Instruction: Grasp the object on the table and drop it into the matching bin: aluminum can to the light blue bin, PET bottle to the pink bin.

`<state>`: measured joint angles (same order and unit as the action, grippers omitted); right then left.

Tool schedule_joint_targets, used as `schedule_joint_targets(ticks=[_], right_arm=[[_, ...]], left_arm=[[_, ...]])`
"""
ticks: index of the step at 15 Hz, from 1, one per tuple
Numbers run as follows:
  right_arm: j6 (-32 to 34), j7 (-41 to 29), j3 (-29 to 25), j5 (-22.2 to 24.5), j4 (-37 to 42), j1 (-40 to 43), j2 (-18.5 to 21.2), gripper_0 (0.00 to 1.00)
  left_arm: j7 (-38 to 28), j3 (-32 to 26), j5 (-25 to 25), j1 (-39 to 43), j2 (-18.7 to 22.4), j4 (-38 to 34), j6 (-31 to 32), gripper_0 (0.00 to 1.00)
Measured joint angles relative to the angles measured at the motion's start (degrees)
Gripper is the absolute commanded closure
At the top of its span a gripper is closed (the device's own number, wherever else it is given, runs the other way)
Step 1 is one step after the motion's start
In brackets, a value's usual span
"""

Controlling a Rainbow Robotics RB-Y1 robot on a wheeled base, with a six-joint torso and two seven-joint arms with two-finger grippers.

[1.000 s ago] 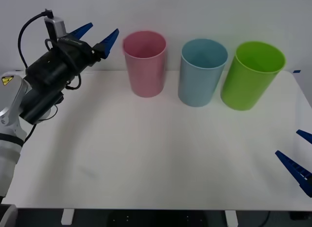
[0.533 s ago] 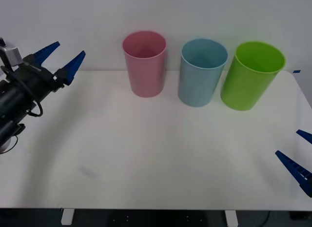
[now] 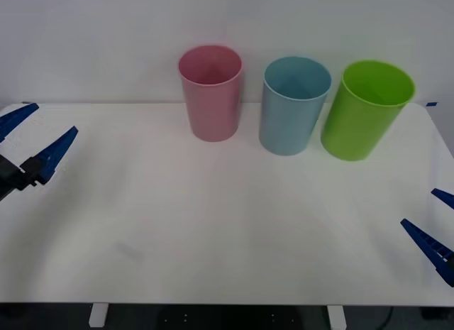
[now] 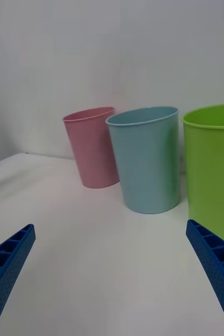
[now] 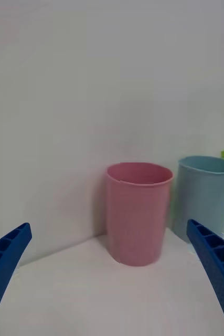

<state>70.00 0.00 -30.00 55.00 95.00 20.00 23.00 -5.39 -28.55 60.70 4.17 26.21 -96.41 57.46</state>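
Note:
The pink bin [image 3: 210, 96] stands at the back of the white table [image 3: 227, 223], with the light blue bin [image 3: 294, 106] just to its right. The object, the PET bottle, is out of view. My left gripper [image 3: 35, 135] hangs open over the table's left edge, well left of the pink bin, and holds nothing. In the left wrist view its blue fingers [image 5: 4, 262] frame the pink bin [image 5: 138, 212]. My right gripper [image 3: 438, 223] rests open at the table's right edge. In the right wrist view the pink bin [image 4: 93, 149] and the light blue bin [image 4: 148, 160] stand side by side.
A lime green bin [image 3: 365, 110] stands right of the light blue one, close beside it. A plain white wall rises behind the three bins. The wide tabletop in front of the bins is bare white surface.
My left arm has pulled back from beside the pink bin's rim, moving left and down to the table's left edge, its gripper open throughout. The right arm has not moved.

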Motion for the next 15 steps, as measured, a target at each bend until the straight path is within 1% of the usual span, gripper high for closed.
schedule_joint_targets(ticks=[2, 4, 7, 15], right_arm=[[0.0, 0.0, 0.0, 0.0, 0.0, 0.0, 0.0, 0.0], [0.0, 0.0, 0.0, 0.0, 0.0, 0.0, 0.0, 0.0], [0.0, 0.0, 0.0, 0.0, 0.0, 0.0, 0.0, 0.0], [0.0, 0.0, 0.0, 0.0, 0.0, 0.0, 0.0, 0.0]], left_arm=[[2.15, -1.43, -0.03, 2.86, 0.95, -0.26, 3.05, 0.0], [4.94, -1.51, -0.56, 5.49, 2.63, -0.29, 3.92, 0.0], [6.48, -2.24, -1.38, 9.16, 4.7, -0.29, 5.45, 0.0], [7.0, -2.2, -4.98, 15.55, 4.99, -0.3, 6.72, 0.0]])
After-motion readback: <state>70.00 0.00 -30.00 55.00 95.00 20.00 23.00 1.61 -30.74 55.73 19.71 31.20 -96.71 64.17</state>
